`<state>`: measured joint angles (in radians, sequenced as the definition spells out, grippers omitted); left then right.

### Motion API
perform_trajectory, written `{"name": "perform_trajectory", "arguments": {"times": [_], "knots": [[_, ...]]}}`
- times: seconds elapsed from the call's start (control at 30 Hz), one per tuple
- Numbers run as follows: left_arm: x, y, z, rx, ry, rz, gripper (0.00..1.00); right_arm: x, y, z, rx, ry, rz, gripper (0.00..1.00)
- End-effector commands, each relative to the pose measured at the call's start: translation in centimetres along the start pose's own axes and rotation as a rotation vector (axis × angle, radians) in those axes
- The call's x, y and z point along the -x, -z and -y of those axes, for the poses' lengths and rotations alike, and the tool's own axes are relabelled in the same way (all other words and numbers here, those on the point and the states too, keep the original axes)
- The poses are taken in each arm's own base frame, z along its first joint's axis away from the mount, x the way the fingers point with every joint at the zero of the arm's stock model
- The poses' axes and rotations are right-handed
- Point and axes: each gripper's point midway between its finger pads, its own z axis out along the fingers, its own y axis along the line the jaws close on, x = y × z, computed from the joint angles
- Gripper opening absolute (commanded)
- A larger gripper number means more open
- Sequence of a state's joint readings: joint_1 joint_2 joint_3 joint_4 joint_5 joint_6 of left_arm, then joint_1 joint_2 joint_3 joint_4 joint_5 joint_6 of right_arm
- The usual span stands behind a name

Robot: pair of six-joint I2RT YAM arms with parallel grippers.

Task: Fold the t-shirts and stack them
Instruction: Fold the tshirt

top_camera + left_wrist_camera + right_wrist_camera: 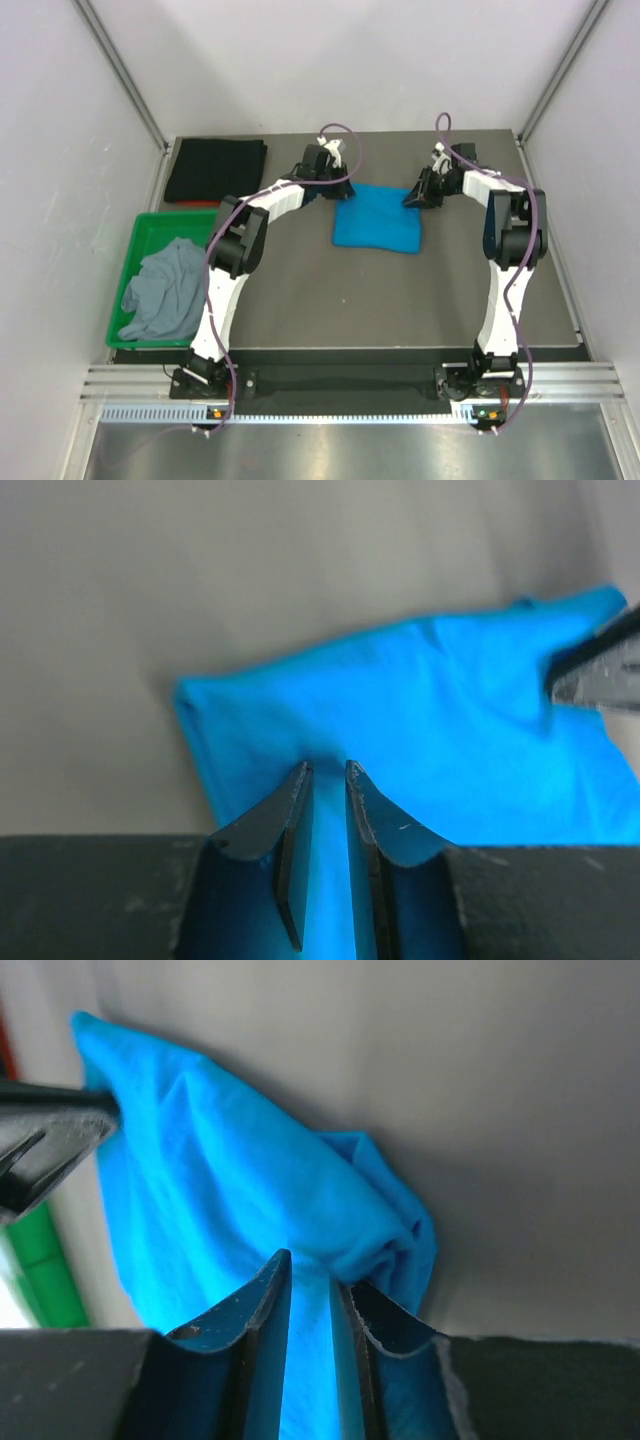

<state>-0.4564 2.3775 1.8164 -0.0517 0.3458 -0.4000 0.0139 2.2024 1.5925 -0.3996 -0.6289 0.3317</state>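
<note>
At the near left of the grey table (400,300), a grey t-shirt (165,290) is seen crumpled in a green tray (150,232). Further back, near the middle of the table, a blue t-shirt (378,222) is laid flat and folded into a rough rectangle. Its far left corner is pinched by the left gripper (335,190), whose fingers are drawn nearly together with blue cloth caught between them. Its far right corner is held the same way by the right gripper (412,198), where the cloth is bunched up at the fingertips. At the far left corner, a black garment (215,170) is laid folded flat.
</note>
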Motion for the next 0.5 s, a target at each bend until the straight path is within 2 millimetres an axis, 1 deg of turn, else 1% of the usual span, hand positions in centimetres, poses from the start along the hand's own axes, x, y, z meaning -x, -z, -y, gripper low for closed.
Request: {"name": "perform_trajectory", "arguments": {"times": [0.0, 0.13, 0.17, 0.23, 0.27, 0.3, 0.33, 0.4, 0.43, 0.47], "knots": [[3.1, -0.4, -2.0, 0.047, 0.002, 0.112, 0.25, 3.6, 0.3, 0.2, 0.114, -0.013, 0.096, 0.24], [1.9, -0.5, -3.1, 0.082, 0.012, 0.108, 0.25, 3.8, -0.5, 1.3, 0.101, -0.034, 0.111, 0.23], [1.7, -0.6, -3.4, 0.094, 0.014, 0.104, 0.25, 3.7, -0.8, 1.9, 0.098, -0.065, 0.11, 0.23], [1.4, -0.7, -3.7, 0.098, 0.015, 0.093, 0.24, 4.0, -1.0, 2.3, 0.106, -0.09, 0.136, 0.22], [1.2, -0.9, -3.8, 0.101, 0.017, 0.088, 0.24, 3.5, -1.1, 3.0, 0.106, -0.145, 0.138, 0.21], [1.2, -0.9, -3.8, 0.1, 0.016, 0.086, 0.24, 4.1, -1.1, 2.9, 0.124, -0.139, 0.17, 0.21], [1.1, -0.9, -3.8, 0.098, 0.016, 0.083, 0.24, 4.0, -1.1, 3.0, 0.128, -0.156, 0.176, 0.22], [1.0, -0.9, -3.9, 0.099, 0.014, 0.08, 0.24, 3.6, -1.5, 3.5, 0.132, -0.193, 0.166, 0.25], [1.0, -1.0, -3.9, 0.099, 0.013, 0.08, 0.24, 3.9, -1.5, 3.3, 0.143, -0.203, 0.18, 0.27], [0.8, -1.0, -4.1, 0.102, 0.015, 0.075, 0.24, 3.6, -1.5, 3.6, 0.148, -0.23, 0.179, 0.3]]}}
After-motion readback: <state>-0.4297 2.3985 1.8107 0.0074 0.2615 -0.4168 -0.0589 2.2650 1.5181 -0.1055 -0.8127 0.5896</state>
